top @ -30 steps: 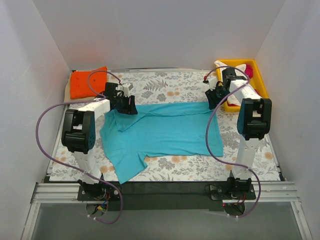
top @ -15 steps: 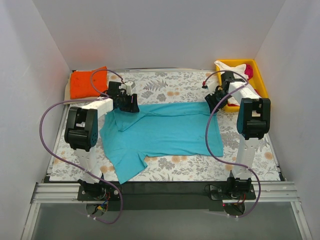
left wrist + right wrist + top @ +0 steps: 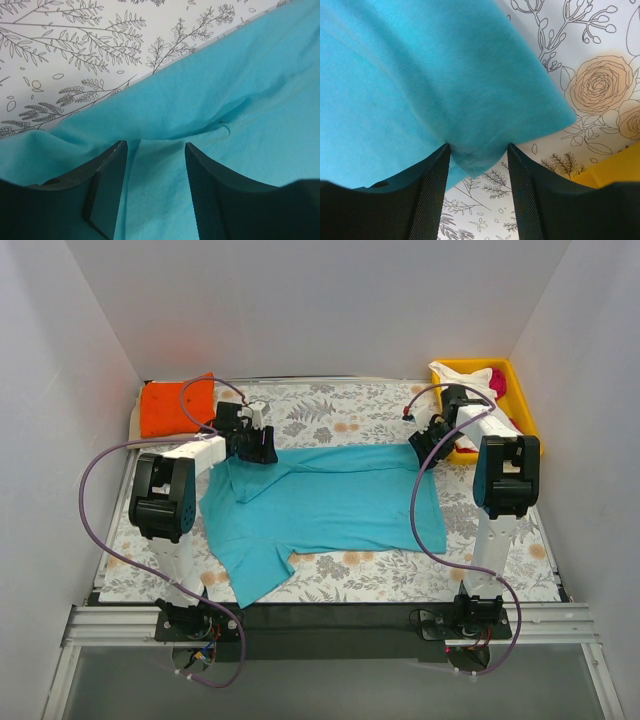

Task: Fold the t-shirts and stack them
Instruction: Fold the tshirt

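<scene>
- The left gripper [image 3: 154, 146] has its dark, ribbed fingers partway apart over the far-left shoulder of the teal t-shirt [image 3: 330, 502]. A soft raised fold of cloth lies loose in the gap, not squeezed.
- The right gripper [image 3: 477, 146] is also partly open at the shirt's far-right corner. The stitched hem sags slack between the mesh-textured fingers and touches both inner tips.
- The teal shirt is a matte, fine-knit cloth spread nearly flat mid-table on the floral table cloth [image 3: 330, 415]. One short sleeve points toward the near-left edge, and shallow wrinkles run along the far edge.
- The table cloth is pale, printed with grey line-drawn ferns and tan roses.
- A folded orange t-shirt [image 3: 170, 405] lies at the far-left corner, well apart from the teal one.
- A yellow plastic tray [image 3: 520, 390] at the far right holds a crumpled white t-shirt [image 3: 455, 373] and a magenta t-shirt [image 3: 497, 385].
- Compared with a second ago, the left gripper sits slightly farther right and toward the far edge. The right arm has barely shifted, and the teal shirt's outline looks unchanged.
</scene>
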Action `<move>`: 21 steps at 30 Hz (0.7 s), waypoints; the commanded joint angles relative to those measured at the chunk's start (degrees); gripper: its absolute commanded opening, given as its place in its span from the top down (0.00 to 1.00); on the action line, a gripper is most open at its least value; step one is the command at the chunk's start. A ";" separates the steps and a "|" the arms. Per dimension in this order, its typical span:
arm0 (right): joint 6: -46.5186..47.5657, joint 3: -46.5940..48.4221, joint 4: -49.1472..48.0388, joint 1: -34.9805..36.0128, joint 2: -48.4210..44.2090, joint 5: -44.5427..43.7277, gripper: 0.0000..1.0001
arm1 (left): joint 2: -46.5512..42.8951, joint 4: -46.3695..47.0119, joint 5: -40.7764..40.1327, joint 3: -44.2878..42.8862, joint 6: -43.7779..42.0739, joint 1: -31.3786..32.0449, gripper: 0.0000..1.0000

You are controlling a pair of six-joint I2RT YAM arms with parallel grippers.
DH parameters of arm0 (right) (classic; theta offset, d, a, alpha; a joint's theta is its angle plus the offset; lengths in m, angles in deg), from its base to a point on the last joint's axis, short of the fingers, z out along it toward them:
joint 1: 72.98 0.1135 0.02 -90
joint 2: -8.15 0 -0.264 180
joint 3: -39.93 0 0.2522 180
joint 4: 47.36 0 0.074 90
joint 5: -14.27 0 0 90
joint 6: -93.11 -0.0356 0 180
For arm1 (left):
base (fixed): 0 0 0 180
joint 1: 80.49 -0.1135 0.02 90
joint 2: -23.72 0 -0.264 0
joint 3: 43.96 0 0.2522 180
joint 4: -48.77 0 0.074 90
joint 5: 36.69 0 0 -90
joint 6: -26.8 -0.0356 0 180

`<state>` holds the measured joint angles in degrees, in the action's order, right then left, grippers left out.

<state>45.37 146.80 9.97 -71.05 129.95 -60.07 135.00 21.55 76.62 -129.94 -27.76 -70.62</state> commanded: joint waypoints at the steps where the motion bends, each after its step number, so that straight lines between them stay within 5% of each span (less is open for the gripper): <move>1: 0.72 0.06 0.81 -0.44 -2.62 0.07 0.53 | -0.63 0.88 0.33 -2.83 0.07 0.06 0.53; 9: 0.28 1.03 1.69 -0.44 -0.86 -0.10 0.55 | -0.02 -0.96 3.85 -3.45 -0.99 0.50 0.63; 13: 0.37 1.29 1.95 -0.44 -1.04 0.33 0.54 | -0.19 -1.14 2.79 -2.31 -1.43 0.59 0.52; 21: 0.45 1.29 2.57 -0.44 -0.95 0.42 0.54 | 1.74 -2.28 3.32 -2.48 -2.66 0.68 0.55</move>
<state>45.37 146.82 10.48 -71.12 129.95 -60.35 136.42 20.22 79.04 -131.69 -29.11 -70.23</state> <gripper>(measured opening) 0.461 0.456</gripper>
